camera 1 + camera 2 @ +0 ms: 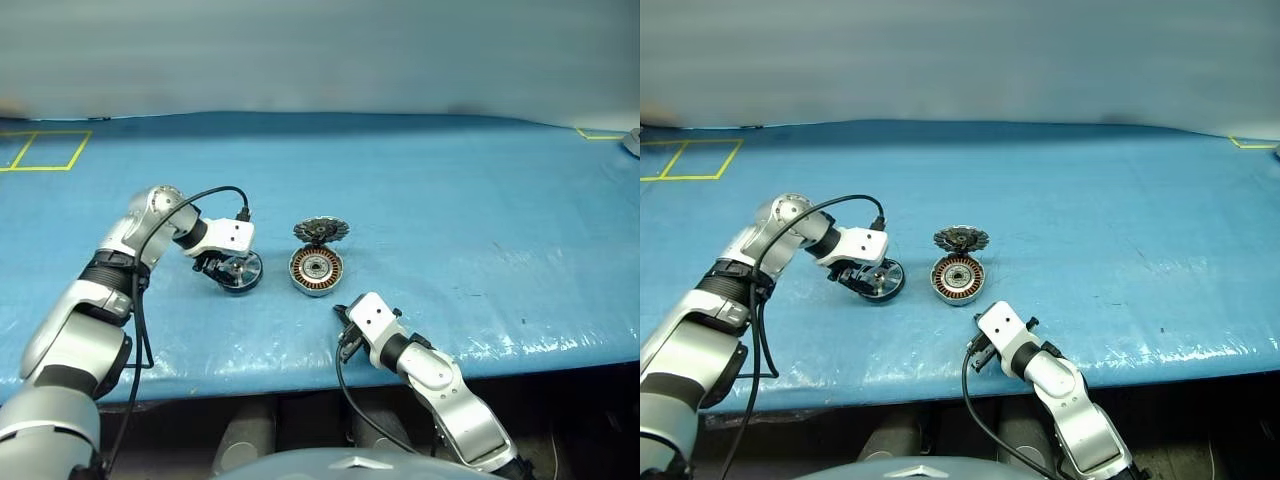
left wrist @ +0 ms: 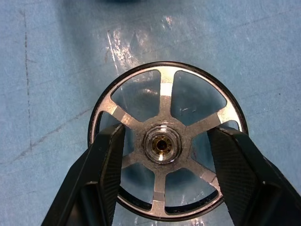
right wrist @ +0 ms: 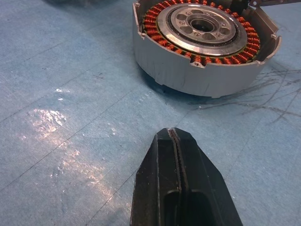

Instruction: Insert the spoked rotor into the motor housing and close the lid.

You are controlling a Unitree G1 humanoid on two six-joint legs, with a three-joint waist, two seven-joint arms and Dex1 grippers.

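The spoked rotor (image 2: 164,146), a flat wheel with dark rim, silvery spokes and central hub, is seen lying flat on the blue tarp-covered table (image 1: 480,200), left of centre and nearer the front edge. The left gripper (image 1: 226,271) is poised directly over it, pointing steeply down, its black fingers (image 2: 106,160) spread apart, one on each side of the hub over the spokes; a grip is not yet made. Just right of the rotor stands the round silver motor housing (image 1: 316,271) with copper-brown windings. The ribbed grey metal lid (image 1: 321,232) lies just behind it. The right gripper (image 1: 343,314) is closed and empty, near the housing's front. The left arm is judged nearer the rotor.
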